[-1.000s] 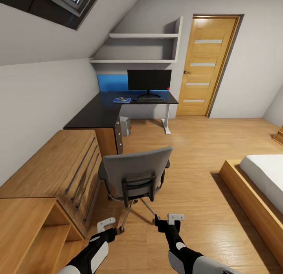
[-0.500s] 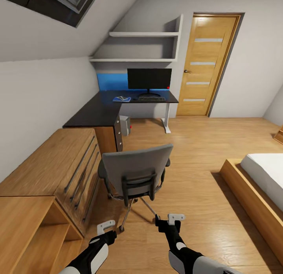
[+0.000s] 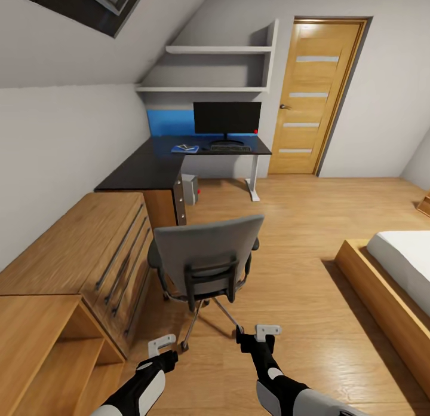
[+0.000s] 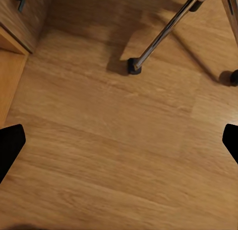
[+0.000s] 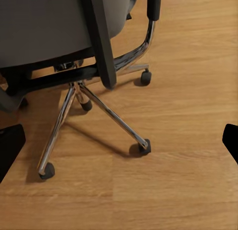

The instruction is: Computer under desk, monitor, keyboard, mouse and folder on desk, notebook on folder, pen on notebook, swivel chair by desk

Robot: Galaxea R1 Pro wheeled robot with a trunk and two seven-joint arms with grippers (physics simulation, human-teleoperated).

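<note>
The grey swivel chair [image 3: 206, 257] stands on the floor with its back to me, well short of the black L-shaped desk [image 3: 146, 168]. On the desk are the monitor [image 3: 227, 118], the keyboard [image 3: 230, 148] in front of it and the blue folder [image 3: 185, 148], which has small items lying on it. The mouse is too small to make out. The computer [image 3: 190, 190] sits under the desk. My left gripper [image 3: 160, 343] and right gripper [image 3: 266, 331] are low behind the chair, both open and empty. The chair's chrome base [image 5: 106, 111] and a castor [image 4: 133, 65] lie just ahead of them.
A light wooden drawer cabinet [image 3: 89, 254] and an open wooden shelf unit [image 3: 48, 350] line the left wall. A bed with a wooden frame [image 3: 382, 284] is at the right. A wooden door [image 3: 310, 99] is in the far wall. Wall shelves [image 3: 215, 69] hang above the desk.
The whole picture has shifted a little, so the camera has moved; chair and desk sit slightly higher in view. Both arms hold the same pose.
</note>
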